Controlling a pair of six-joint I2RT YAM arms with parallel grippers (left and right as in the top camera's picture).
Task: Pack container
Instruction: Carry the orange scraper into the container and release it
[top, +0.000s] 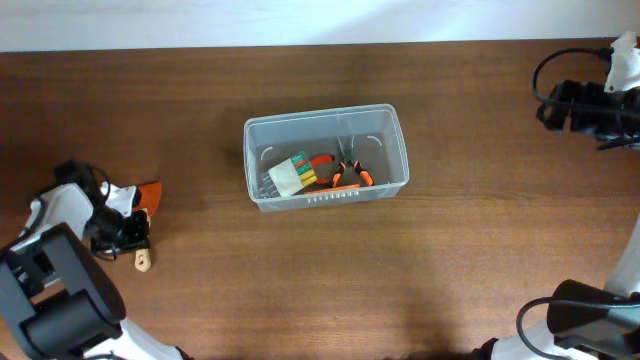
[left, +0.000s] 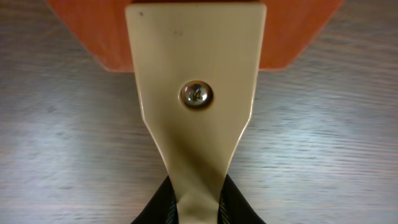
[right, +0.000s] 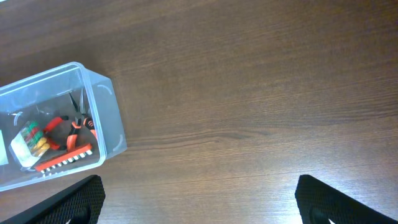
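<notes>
Our left gripper (left: 198, 210) pinches the scraper (left: 196, 56) by its smooth beige handle, the flat orange blade ahead. Our right gripper (right: 199, 202) gapes wide. The translucent, round-cornered container (top: 320, 114) sits mid-table (top: 450, 250), on dark wood grain.

Seen from overhead, the open-topped container (top: 330, 198) takes the middle of the table (top: 450, 270). Orange-handled pliers (top: 345, 172) and a white box (top: 290, 176) crowd its floor along the 6 o'clock wall, leaving bare floor toward 12 o'clock. Wide bare wood lies from 3 to 6 o'clock of it and lies open beneath the spread right end effector (right: 205, 202), while at 8 o'clock the left end effector (top: 133, 232), pinching a scraper (left: 196, 93), blocks the way.
</notes>
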